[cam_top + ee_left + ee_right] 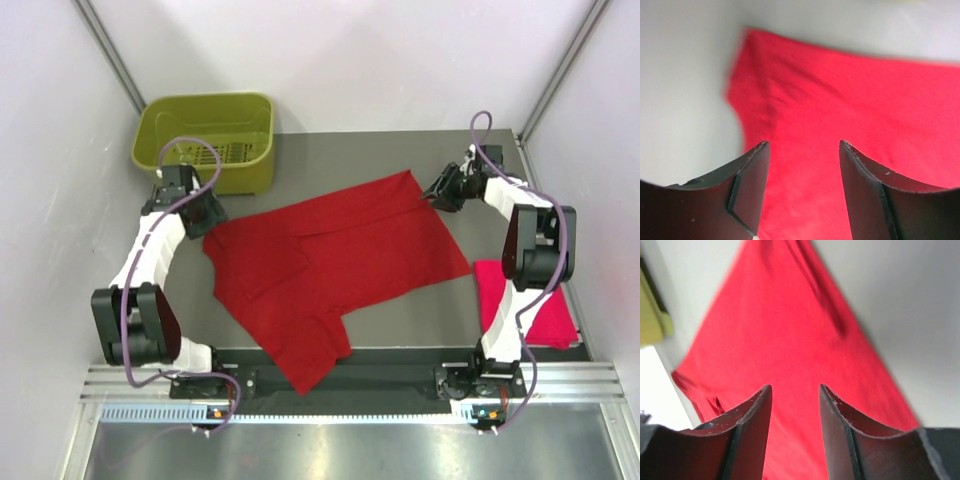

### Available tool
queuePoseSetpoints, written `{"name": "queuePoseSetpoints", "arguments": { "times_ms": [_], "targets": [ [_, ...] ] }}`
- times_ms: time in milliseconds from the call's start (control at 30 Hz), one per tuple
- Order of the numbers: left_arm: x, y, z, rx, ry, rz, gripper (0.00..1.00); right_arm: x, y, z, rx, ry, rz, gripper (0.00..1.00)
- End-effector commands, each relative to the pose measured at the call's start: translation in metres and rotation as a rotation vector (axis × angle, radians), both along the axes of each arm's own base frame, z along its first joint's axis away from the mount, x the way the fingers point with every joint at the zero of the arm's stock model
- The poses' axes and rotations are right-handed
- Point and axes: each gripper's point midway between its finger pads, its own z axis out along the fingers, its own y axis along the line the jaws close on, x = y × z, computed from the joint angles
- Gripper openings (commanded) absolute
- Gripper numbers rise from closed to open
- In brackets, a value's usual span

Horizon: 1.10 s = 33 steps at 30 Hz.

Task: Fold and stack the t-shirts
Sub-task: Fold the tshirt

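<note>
Deep red t-shirt [330, 260] spread flat on gray table [350, 150], centre; long axis diagonal, near-left to far-right, one flap pointing at near edge. Soft matte cloth, few creases. Olive plastic basket [205, 140] far left, slatted walls. Pinkish t-shirt [553, 325] folded to small rectangle, right side. L gripper [205, 215] over shirt's left edge, fingers apart, empty. R gripper [440, 190] at far-right corner, fingers apart too.

No text, label, brand, number or sign can be read in any of the views. The pale strip [150, 412] on the rail along the near edge of the desk [400, 315] shows a fine pattern. It is too small to tell whether any of it is lettering.
</note>
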Motion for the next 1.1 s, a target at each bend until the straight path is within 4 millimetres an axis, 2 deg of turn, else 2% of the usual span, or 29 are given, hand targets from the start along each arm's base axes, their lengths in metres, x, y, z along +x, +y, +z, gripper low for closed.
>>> {"name": "queuePoseSetpoints", "arguments": {
  "times_ms": [0,33,67,100,133,167,200,233,267,300,333,367,400,433,467,500,600,800,967,1000,1067],
  "targets": [
    [-0.008,-0.052,-0.006,-0.126,-0.014,-0.132,0.62,0.056,0.0,0.034,0.027,-0.215,0.032,0.44],
    [-0.01,-0.06,-0.009,-0.137,-0.008,-0.158,0.61,0.063,0.0,0.022,0.029,-0.21,0.04,0.44],
    [-0.011,-0.063,-0.015,-0.151,0.012,-0.166,0.58,0.078,0.002,0.034,0.029,-0.263,0.074,0.45],
    [-0.011,-0.064,-0.017,-0.157,0.015,-0.168,0.57,0.085,0.004,0.016,0.028,-0.245,0.096,0.45],
    [-0.011,-0.065,-0.018,-0.165,0.016,-0.175,0.57,0.092,0.004,0.016,0.015,-0.258,0.117,0.45],
    [-0.01,-0.066,-0.018,-0.166,0.012,-0.182,0.56,0.106,0.006,0.03,-0.011,-0.323,0.151,0.45],
    [-0.009,-0.065,-0.018,-0.16,0.011,-0.184,0.56,0.112,0.009,0.021,-0.015,-0.322,0.168,0.45],
    [-0.009,-0.064,-0.018,-0.152,0.012,-0.183,0.56,0.119,0.01,0.022,-0.019,-0.337,0.171,0.45],
    [-0.008,-0.061,-0.018,-0.135,0.013,-0.186,0.56,0.131,0.011,0.033,-0.019,-0.381,0.169,0.45],
    [-0.008,-0.056,-0.02,-0.108,0.02,-0.171,0.56,0.136,0.015,0.022,-0.008,-0.369,0.169,0.45],
    [-0.006,-0.054,-0.02,-0.099,0.02,-0.166,0.56,0.141,0.016,0.02,-0.002,-0.372,0.166,0.45],
    [-0.006,-0.053,-0.02,-0.091,0.025,-0.167,0.56,0.149,0.018,0.028,0.015,-0.394,0.162,0.45],
    [-0.006,-0.052,-0.023,-0.091,0.036,-0.164,0.56,0.152,0.022,0.015,0.026,-0.375,0.165,0.45],
    [-0.007,-0.048,-0.024,-0.092,0.041,-0.152,0.56,0.155,0.024,0.014,0.027,-0.373,0.168,0.46],
    [-0.005,-0.045,-0.024,-0.091,0.042,-0.143,0.56,0.161,0.025,0.022,0.021,-0.394,0.173,0.46],
    [-0.005,-0.043,-0.023,-0.089,0.041,-0.138,0.56,0.161,0.03,0.015,0.028,-0.379,0.184,0.45],
    [-0.005,-0.031,-0.026,-0.086,0.042,-0.102,0.57,0.164,0.037,0.014,0.021,-0.379,0.194,0.44],
    [-0.002,-0.021,-0.038,-0.104,0.07,-0.061,0.57,0.161,0.033,0.005,-0.011,-0.347,0.195,0.43],
    [0.006,-0.014,-0.041,-0.131,0.07,-0.031,0.57,0.162,0.032,0.003,-0.025,-0.34,0.203,0.43],
    [0.007,-0.011,-0.042,-0.134,0.071,-0.021,0.57,0.158,0.05,0.002,-0.022,-0.341,0.234,0.43],
    [0.01,-0.007,-0.043,-0.145,0.079,-0.01,0.57,0.156,0.052,-0.002,-0.03,-0.335,0.244,0.43]
  ]
}}
